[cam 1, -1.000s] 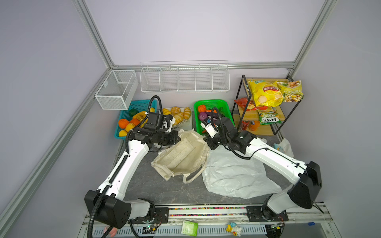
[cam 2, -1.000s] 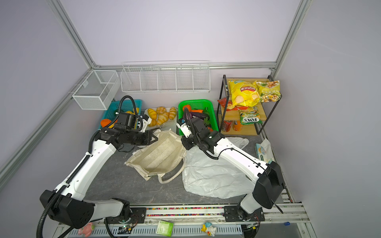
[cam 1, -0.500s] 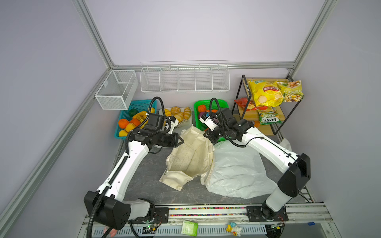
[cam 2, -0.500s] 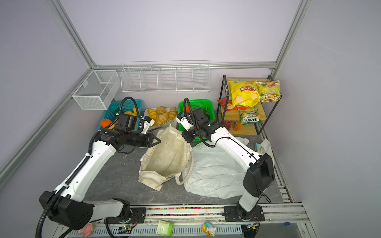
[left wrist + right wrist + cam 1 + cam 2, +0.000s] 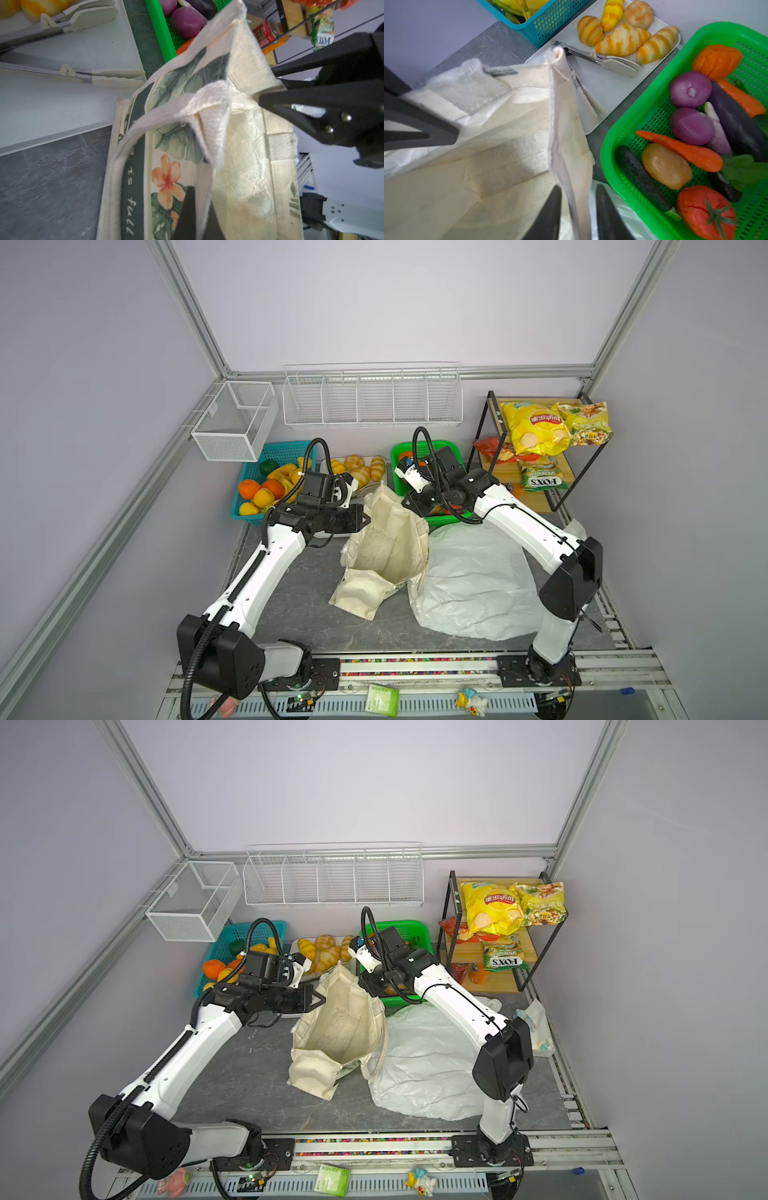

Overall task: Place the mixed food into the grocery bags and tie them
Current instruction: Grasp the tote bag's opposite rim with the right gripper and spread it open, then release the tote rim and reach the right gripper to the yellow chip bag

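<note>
1. Early in the task, judging by the layout: no food inside the canvas tote [image 5: 386, 547], lining bare in both top views; none visible in the white plastic bag [image 5: 473, 580] either.
2. Tote propped upright near the middle of the tabletop [image 5: 307, 601], mouth spread between the two arms, lower part folded on the surface. Plastic bag flat and crumpled just beside it, touching its side.
3. Left to pack: Lay's packet [image 5: 534, 429] and second yellow packet [image 5: 586, 423] up on the shelf [image 5: 536, 499]; tomato [image 5: 706, 212], potato [image 5: 666, 166], carrot [image 5: 681, 151] and onion [image 5: 690, 89] in the green basket [image 5: 652, 118], just beside the tote.
4. Left after that: tying both bags, neither knotted.
5. Left end effector [image 5: 200, 209]: clamps tight on the tote's rim, with cloth pinched between the fingers [image 5: 187, 216] in the left wrist view.
6. Right end effector [image 5: 578, 187]: jaws apart, astride the opposite rim. Cloth hangs in the gap, squeezed by neither finger as far as visible, so no firm hold on anything.
7. Probably the bag-opening step; likely risk of the unpinched side sagging shut.
</note>
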You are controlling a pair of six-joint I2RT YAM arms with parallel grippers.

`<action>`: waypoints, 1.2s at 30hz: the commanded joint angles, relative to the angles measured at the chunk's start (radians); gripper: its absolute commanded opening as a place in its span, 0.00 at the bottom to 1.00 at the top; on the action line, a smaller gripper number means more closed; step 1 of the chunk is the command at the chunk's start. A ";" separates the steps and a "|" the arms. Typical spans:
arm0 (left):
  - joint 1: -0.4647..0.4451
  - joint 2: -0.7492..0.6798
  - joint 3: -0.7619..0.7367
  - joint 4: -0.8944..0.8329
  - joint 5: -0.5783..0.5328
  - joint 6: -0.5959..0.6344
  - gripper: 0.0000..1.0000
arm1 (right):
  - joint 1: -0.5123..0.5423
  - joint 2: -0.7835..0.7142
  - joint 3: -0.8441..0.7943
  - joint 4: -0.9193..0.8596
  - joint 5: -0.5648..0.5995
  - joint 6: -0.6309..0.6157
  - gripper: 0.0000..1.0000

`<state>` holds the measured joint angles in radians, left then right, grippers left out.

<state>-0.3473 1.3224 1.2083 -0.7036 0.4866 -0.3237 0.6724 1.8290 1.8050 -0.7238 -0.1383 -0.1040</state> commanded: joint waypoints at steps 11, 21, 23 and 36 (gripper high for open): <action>0.023 -0.068 -0.142 0.253 0.015 -0.180 0.00 | -0.076 -0.387 -0.234 0.039 0.041 0.047 0.88; 0.030 -0.054 -0.133 0.225 0.015 -0.129 0.00 | -0.323 -0.729 -0.427 -0.008 0.091 0.134 0.95; 0.030 -0.055 -0.129 0.218 0.017 -0.118 0.00 | -0.387 -0.774 -0.421 -0.013 0.104 0.164 0.96; 0.030 -0.090 -0.142 0.238 0.038 -0.114 0.00 | -0.686 -0.681 -0.248 -0.022 0.167 0.418 1.00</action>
<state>-0.3252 1.2644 1.0748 -0.4919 0.5224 -0.4507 -0.0010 1.1267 1.5929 -0.7490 0.0200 0.2508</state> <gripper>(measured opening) 0.047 0.997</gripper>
